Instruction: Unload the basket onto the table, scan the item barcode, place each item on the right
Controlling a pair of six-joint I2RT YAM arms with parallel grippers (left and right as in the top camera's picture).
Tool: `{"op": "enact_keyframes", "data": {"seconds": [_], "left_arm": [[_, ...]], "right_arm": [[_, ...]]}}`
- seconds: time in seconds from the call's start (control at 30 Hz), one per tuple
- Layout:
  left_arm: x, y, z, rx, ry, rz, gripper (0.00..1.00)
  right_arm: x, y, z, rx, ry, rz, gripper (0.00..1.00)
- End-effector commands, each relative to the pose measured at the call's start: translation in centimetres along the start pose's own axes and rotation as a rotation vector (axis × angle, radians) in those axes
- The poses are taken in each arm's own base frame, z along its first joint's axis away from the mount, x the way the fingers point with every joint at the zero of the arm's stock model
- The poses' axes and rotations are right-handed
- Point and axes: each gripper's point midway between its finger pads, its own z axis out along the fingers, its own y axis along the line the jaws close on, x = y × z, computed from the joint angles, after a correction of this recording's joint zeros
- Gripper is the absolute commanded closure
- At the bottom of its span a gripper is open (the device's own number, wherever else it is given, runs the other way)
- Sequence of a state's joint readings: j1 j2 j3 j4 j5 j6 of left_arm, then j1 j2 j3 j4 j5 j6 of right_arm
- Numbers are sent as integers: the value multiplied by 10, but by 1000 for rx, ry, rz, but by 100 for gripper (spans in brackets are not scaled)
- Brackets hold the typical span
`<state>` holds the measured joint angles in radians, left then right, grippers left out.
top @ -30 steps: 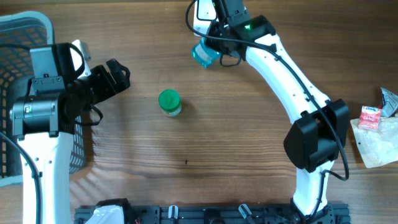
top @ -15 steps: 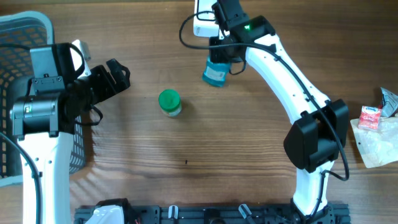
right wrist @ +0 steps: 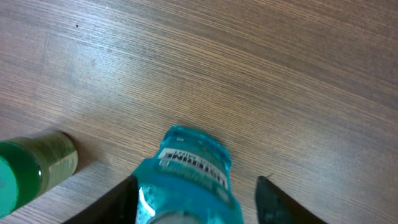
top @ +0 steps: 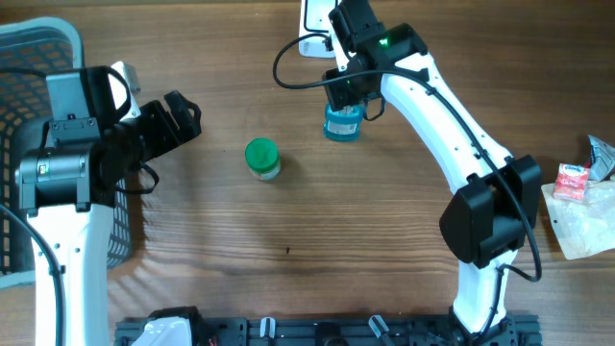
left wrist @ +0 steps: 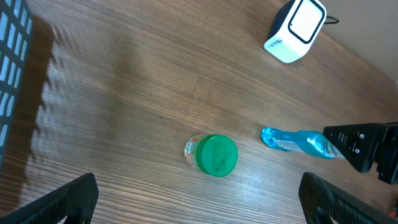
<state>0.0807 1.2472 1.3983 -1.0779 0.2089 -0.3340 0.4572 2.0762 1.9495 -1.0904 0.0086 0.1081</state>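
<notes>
The widest free stretch is the bare wooden table, through the middle and down to the near edge. Farther out, a small jar with a green lid stands alone. Just right of it, and apart from it, stands a clear blue plastic bottle, with a narrow lane between the two. A white box-shaped scanner blocks the far edge behind the bottle. The white right arm slants across the right half. A grey mesh basket walls off the left side, and crumpled packets crowd the right edge.
</notes>
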Motion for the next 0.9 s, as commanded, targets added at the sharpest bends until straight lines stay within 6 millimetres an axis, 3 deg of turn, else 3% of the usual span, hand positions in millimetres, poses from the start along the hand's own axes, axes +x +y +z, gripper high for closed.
{"op": "enact_keyframes", "data": {"seconds": [0.0,0.47,0.63,0.87], "left_arm": [[-5,0,-5,2,-19,11,0],[-5,-1,-5,2,-19,11,0],[-5,0,-5,2,-19,11,0],[-5,0,-5,2,-19,11,0]], "right_arm": [[-7,0,-11,5,-37,24,35],[-15,1,-12,0,-71,55,28],[-15,-14,-15,74,-83,271,0],[-5,-14,-42,81,-33,488,0]]}}
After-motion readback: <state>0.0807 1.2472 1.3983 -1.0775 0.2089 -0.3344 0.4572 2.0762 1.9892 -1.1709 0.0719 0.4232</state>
